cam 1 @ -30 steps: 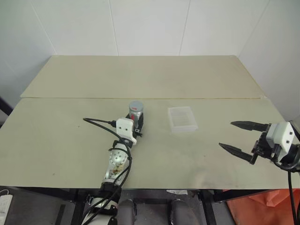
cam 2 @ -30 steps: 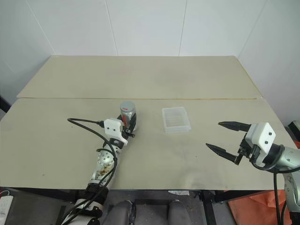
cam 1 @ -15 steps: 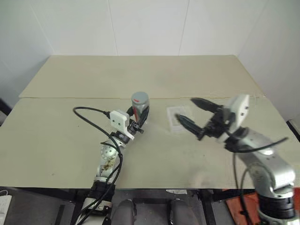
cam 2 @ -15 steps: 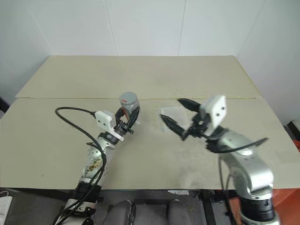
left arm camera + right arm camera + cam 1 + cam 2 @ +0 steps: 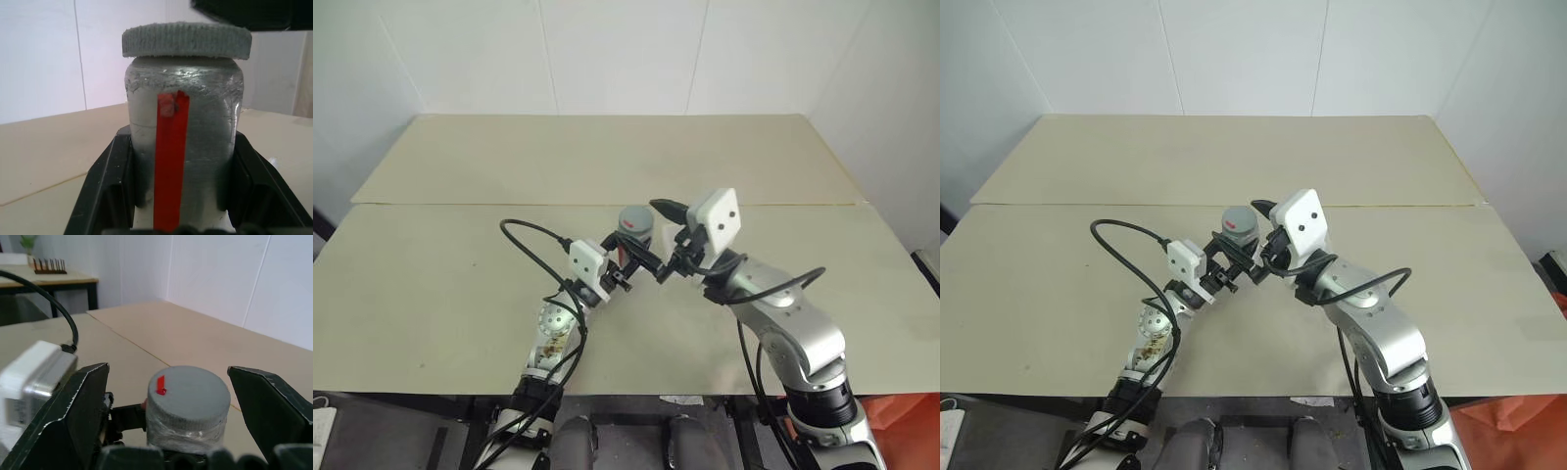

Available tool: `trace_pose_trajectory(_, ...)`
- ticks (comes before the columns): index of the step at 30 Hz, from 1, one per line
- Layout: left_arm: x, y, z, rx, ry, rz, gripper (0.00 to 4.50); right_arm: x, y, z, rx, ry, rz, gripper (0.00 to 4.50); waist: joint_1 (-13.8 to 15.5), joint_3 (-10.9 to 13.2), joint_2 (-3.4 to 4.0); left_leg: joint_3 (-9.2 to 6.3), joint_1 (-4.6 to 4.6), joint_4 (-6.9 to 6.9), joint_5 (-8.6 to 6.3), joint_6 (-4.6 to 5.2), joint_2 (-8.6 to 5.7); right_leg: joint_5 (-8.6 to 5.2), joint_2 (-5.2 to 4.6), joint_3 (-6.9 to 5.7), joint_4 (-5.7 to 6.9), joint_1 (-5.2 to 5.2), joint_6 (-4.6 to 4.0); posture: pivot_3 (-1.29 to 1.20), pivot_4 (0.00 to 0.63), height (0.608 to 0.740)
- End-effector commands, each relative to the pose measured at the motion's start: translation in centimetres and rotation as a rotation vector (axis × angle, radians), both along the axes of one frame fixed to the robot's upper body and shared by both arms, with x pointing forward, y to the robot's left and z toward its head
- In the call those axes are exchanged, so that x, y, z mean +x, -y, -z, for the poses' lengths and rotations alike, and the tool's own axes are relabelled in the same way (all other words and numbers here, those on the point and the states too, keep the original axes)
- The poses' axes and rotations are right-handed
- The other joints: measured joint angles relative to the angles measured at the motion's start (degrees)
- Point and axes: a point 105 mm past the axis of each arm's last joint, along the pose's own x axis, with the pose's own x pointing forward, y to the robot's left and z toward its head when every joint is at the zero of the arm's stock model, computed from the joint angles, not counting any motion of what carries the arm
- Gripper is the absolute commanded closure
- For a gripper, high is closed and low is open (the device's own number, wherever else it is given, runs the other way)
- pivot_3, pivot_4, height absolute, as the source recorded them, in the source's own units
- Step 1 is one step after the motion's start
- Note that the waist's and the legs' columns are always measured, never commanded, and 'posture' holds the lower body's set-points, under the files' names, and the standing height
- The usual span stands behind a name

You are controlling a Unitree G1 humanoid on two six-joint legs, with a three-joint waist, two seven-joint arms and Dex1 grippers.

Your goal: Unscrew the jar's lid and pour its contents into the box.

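Moved: since a second ago the right gripper (image 5: pixel 664 240) has swung in from over the table's right edge to the middle of the table; the left gripper (image 5: pixel 1234 257) has lifted the jar (image 5: pixel 632 233) off the table and carried it to the right, with the lid on top.
Left gripper: pinching the jar; in the left wrist view its two black fingers (image 5: pixel 110 183) press against the jar's lower sides, one on each side.
Jar: held up in the air above the middle of the table, roughly midway between the left and right edges; clear body with silvery contents and a red vertical stripe (image 5: pixel 170 156) facing the left wrist camera.
Lid: the lid (image 5: pixel 186 40) is grey, ribbed round its rim and sits on the jar's neck; a small red mark (image 5: pixel 160 384) shows on its top.
Right gripper: spread wide; in the right wrist view one finger (image 5: pixel 66 418) stands on each side of the lid, both clear of it; whether any part touches the jar I cannot tell.
Box: I cannot make it out; the right arm (image 5: pixel 783 318) covers the part of the table where it could lie.
Table: the table (image 5: pixel 431 284) is pale, with a seam running from left to right across it beyond the grippers.
Cable: a black cable (image 5: pixel 533 240) loops up from the left wrist toward the table's left side.
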Motion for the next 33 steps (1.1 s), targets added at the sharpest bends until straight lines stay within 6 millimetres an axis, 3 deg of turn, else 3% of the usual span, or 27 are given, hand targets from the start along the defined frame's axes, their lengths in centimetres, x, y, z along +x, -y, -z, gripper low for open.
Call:
trace_pose_trajectory(1, -0.1, 0.4, -1.0, -0.003, 0.058, 0.006, 2.55, 0.3, -0.2, -1.1, -0.011, 0.066, 0.025, 0.0, -0.25, 0.0, 0.0, 0.0, 0.0, 0.0, 0.0, 0.0, 0.0, 0.0, 0.0, 0.0, 0.0, 0.0, 0.0, 0.0, 0.15, 0.74)
trace_pose_trajectory(16, -0.3, 0.5, -1.0, -0.017, 0.064, -0.001, 2.55, 0.7, 0.0, -0.6, 0.014, 0.027, 0.03, 0.0, -0.45, 0.0, 0.0, -0.04, -0.01, 0.0, 0.0, 0.0, 0.0, -0.01, 0.0, -0.01, 0.0, -0.01, 0.01, 0.0, 0.15, 0.74)
trace_pose_trajectory(19, -0.4, 0.5, -0.9, -0.018, 0.061, -0.001, 2.55, 0.8, 0.3, -0.5, 0.022, 0.026, 0.041, 0.58, -0.43, 0.0, 0.0, -0.04, -0.01, 0.0, 0.0, 0.0, 0.0, -0.01, 0.0, -0.01, 0.0, -0.01, 0.02, 0.0, 0.15, 0.74)
trace_pose_trajectory(22, -0.3, 0.6, -0.9, -0.021, 0.06, -0.001, 2.55, 0.8, 0.3, -0.3, 0.019, 0.021, 0.033, 1.56, -0.44, 0.0, 0.0, -0.04, -0.01, 0.0, 0.0, 0.0, 0.0, -0.01, 0.0, -0.02, 0.0, -0.01, 0.02, 0.0, 0.15, 0.74)
trace_pose_trajectory(23, -0.3, 0.6, -0.9, -0.021, 0.06, -0.002, 2.55, 0.8, 0.3, -0.3, 0.022, 0.02, 0.033, 1.7, -0.45, 0.0, 0.0, -0.04, -0.01, 0.0, 0.0, 0.0, 0.0, -0.01, 0.0, -0.01, 0.0, -0.01, 0.02, 0.0, 0.15, 0.74)
trace_pose_trajectory(28, -0.4, 0.7, -0.8, -0.018, 0.057, 0.006, 2.55, 0.9, 0.3, -0.4, 0.02, 0.033, 0.035, 1.71, -0.44, 0.0, 0.0, -0.04, -0.01, 0.0, 0.0, 0.0, 0.0, -0.02, 0.0, -0.02, 0.0, -0.01, 0.04, 0.0, 0.15, 0.74)
trace_pose_trajectory(33, -1.1, 1.1, -0.7, -0.015, 0.042, 0.078, 2.55, 0.2, 0.7, -1.0, 0.053, 0.049, -0.085, 1.71, -0.44, 0.0, 0.0, -0.04, -0.02, 0.0, 0.0, 0.0, 0.0, -0.04, 0.0, -0.02, -0.01, -0.01, 0.06, 0.0, 0.15, 0.74)
